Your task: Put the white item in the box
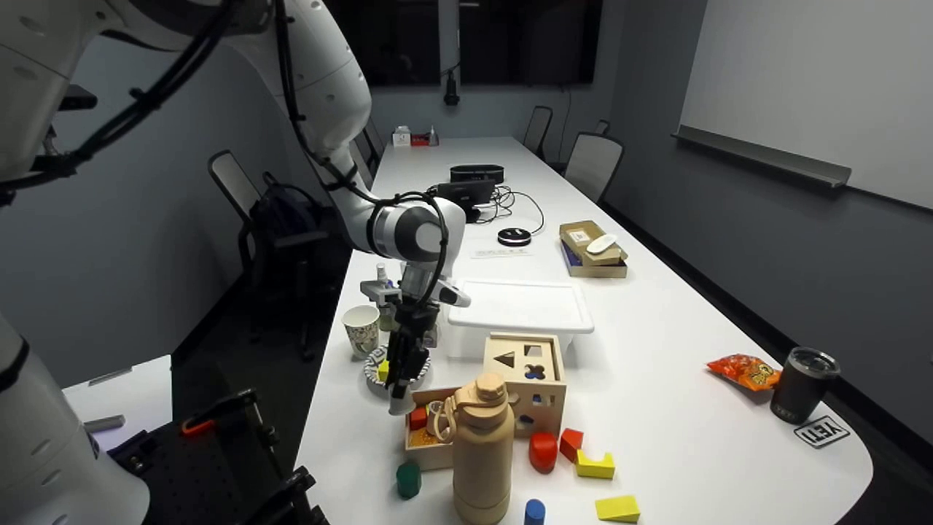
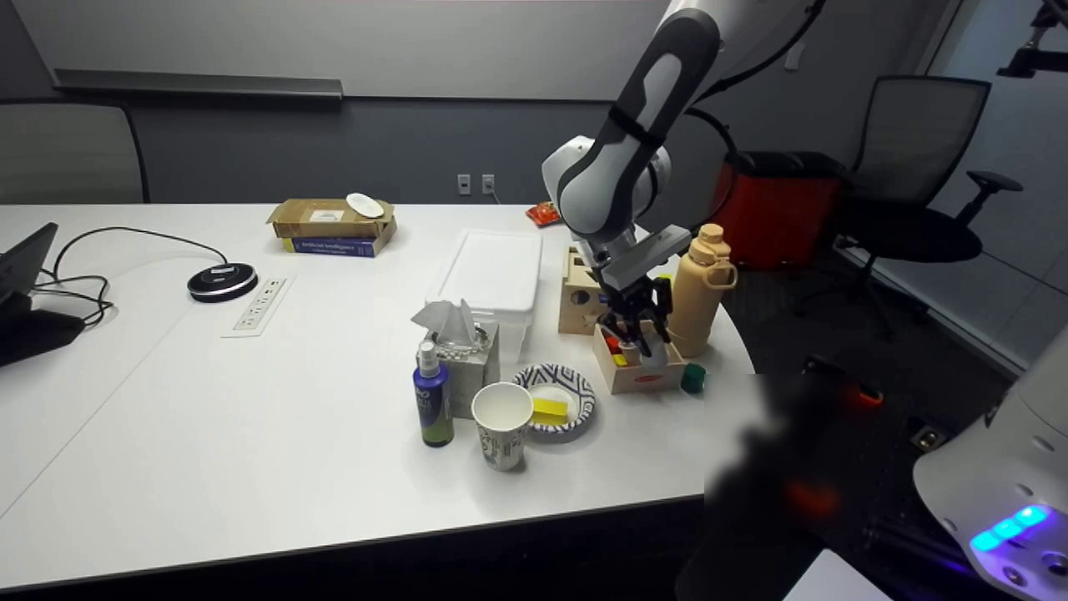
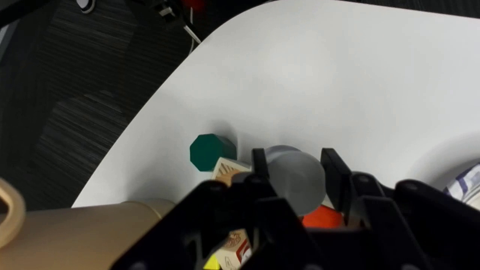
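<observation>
As you look down the wrist view, your gripper pinches the white item, a finger on either side of its round end. You have it at one wall of the small wooden box, overlapping the rim in both exterior views; whether it touches, you cannot tell. A red block lies inside that box. Just outside, you find a green block on the worktop and a peach flask, upright. Near these, a patterned bowl holds a yellow block. In an exterior view, your grey-white tissue box stands between spray bottle and bowl.
</observation>
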`<state>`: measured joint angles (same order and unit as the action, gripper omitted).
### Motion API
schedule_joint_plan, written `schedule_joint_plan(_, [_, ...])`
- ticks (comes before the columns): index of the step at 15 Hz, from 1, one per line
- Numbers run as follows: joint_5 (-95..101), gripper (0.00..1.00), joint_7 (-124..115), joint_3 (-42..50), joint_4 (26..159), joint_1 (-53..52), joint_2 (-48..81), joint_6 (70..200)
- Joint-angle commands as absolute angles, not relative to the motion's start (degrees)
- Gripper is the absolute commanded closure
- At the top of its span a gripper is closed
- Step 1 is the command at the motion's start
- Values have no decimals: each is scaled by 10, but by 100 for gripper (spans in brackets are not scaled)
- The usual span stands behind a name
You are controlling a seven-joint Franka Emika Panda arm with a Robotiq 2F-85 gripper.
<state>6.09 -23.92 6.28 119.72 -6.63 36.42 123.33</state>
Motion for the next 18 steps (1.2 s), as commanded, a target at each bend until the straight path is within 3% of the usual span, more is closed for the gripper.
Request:
schedule_joint_plan(1, [41,85,-243,60,1152,-57,394,1228])
schedule_joint_plan(18, [47,85,-256,72,1118,-68,436,1248])
